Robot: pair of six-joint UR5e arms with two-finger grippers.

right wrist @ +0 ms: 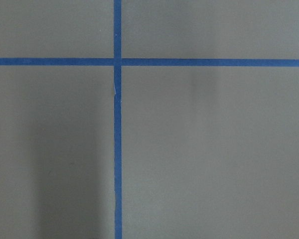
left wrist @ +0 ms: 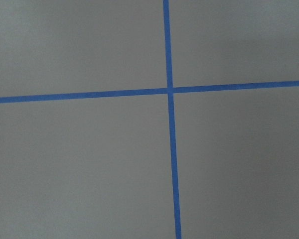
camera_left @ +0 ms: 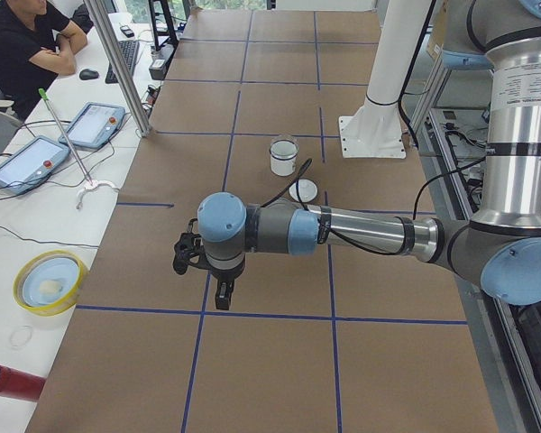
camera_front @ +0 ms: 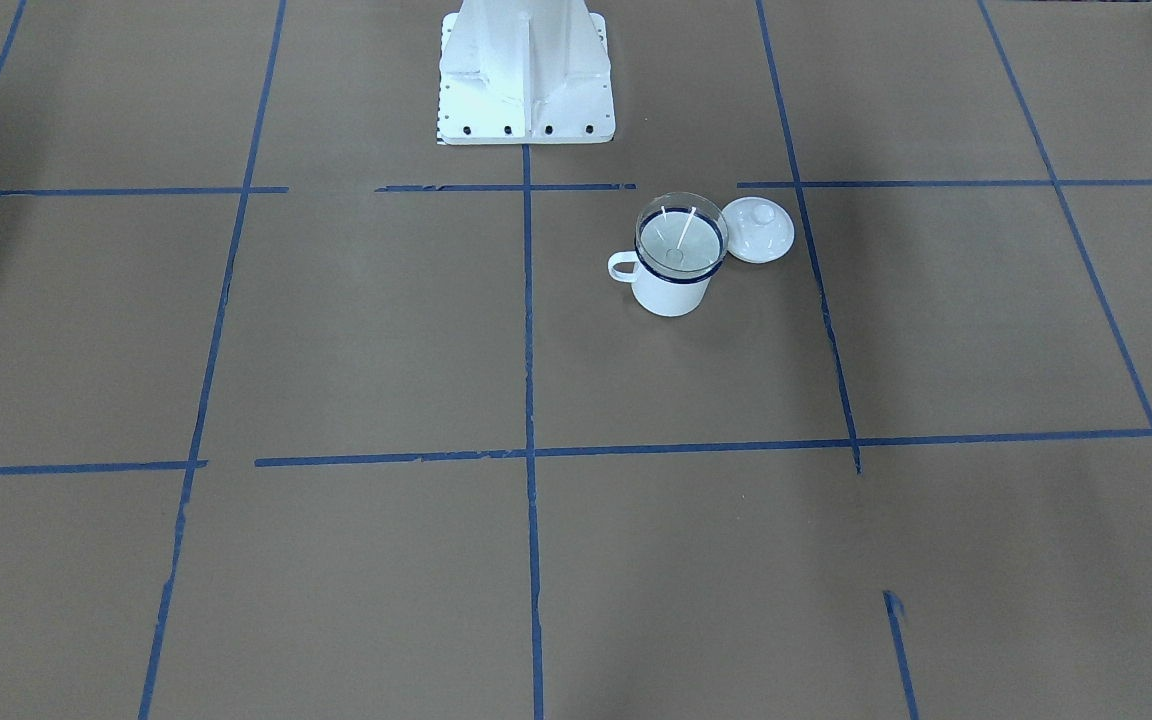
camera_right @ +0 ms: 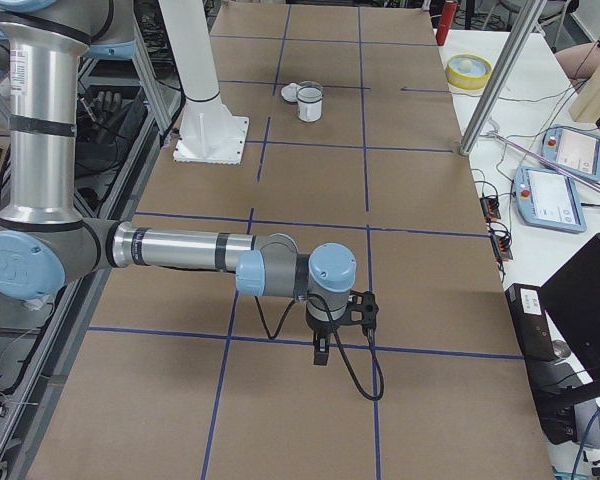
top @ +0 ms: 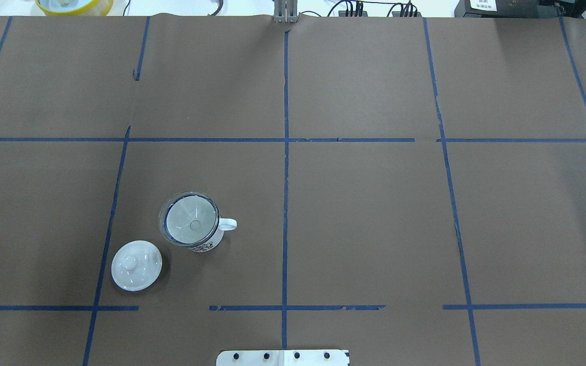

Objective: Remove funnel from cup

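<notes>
The clear funnel sits in the mouth of the white mug with a dark blue rim, its handle toward the table's middle. Both also show in the overhead view, funnel and mug, on the robot's left half. My left gripper shows only in the exterior left view, hovering over the table's left end, far from the mug. My right gripper shows only in the exterior right view, over the right end. I cannot tell whether either is open. Both wrist views show only brown paper and blue tape.
A white knobbed lid lies on the table just beside the mug, on its outer left side. The robot's white base stands at the table's near edge. A yellow bowl, tablets and a seated person are beyond the far edge.
</notes>
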